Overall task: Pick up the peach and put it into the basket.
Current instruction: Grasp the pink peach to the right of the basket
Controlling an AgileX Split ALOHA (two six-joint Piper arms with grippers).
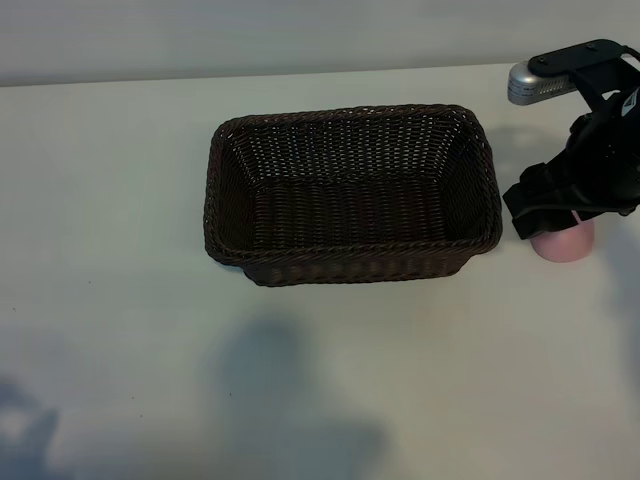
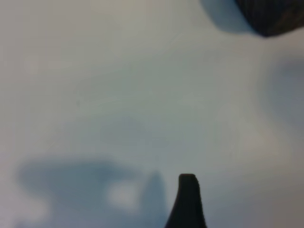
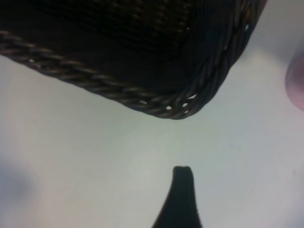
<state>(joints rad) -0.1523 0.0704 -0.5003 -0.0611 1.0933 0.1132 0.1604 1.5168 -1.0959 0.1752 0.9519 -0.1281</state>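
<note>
The dark-brown woven basket (image 1: 350,255) stands mid-table and holds nothing. The pale-pink peach (image 1: 566,246) lies on the table just right of the basket's near right corner, its top hidden by my right gripper (image 1: 556,205) hanging directly over it. In the right wrist view the basket's braided rim (image 3: 161,102) fills the far side, the peach (image 3: 296,83) peeks in at the edge, and one dark fingertip (image 3: 183,173) shows with nothing against it. Of my left gripper only one fingertip (image 2: 187,183) shows, over bare table, with a basket corner (image 2: 270,16) farther off.
The white table (image 1: 120,300) stretches wide to the left of and in front of the basket. The right arm's silver wrist housing (image 1: 535,82) sits at the back right. Arm shadows fall on the near table.
</note>
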